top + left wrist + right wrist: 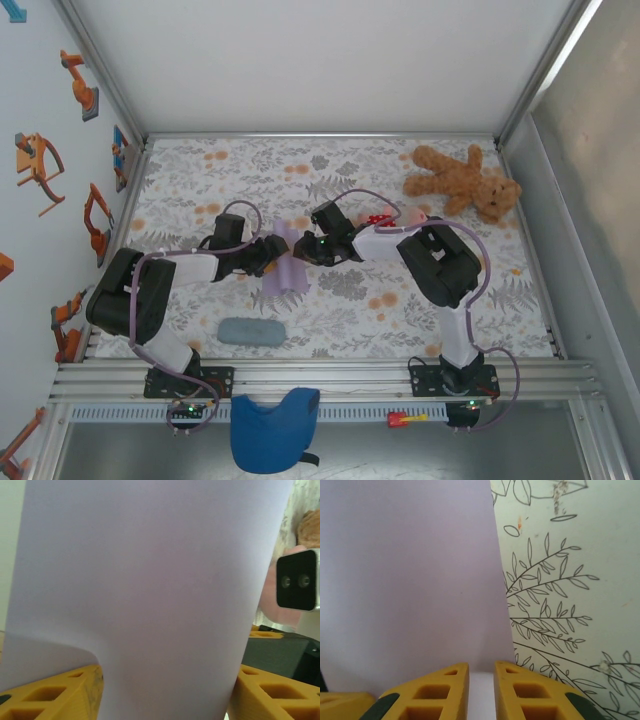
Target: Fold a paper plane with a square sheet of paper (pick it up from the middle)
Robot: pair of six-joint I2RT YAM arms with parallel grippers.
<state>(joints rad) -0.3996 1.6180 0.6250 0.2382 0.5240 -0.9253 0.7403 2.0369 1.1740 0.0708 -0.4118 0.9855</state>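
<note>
The square sheet of paper point(284, 270) sits near the middle of the tabletop point(330, 170), a thin, matte, pale lavender sheet bent into a long, narrow upright shape between the two arms. In the left wrist view it rises smooth and uncreased, one lower corner curling over. The left tool point(268, 256) meets it from the left; its ribbed yellow fingers point(50, 692) stand well apart with the paper rising between them, and a firm hold cannot be made out. The right tool point(303, 250) meets it from the right, its fingers point(430, 692) drawn almost together, a narrow slit between them showing pale paper, nothing visibly pinched. The tabletop has a leaf-and-flower print. A fuzzy brown teddy bear point(465, 182) lies at the far right, and a rounded grey-blue pad point(251, 331) lies near the front edge.
</note>
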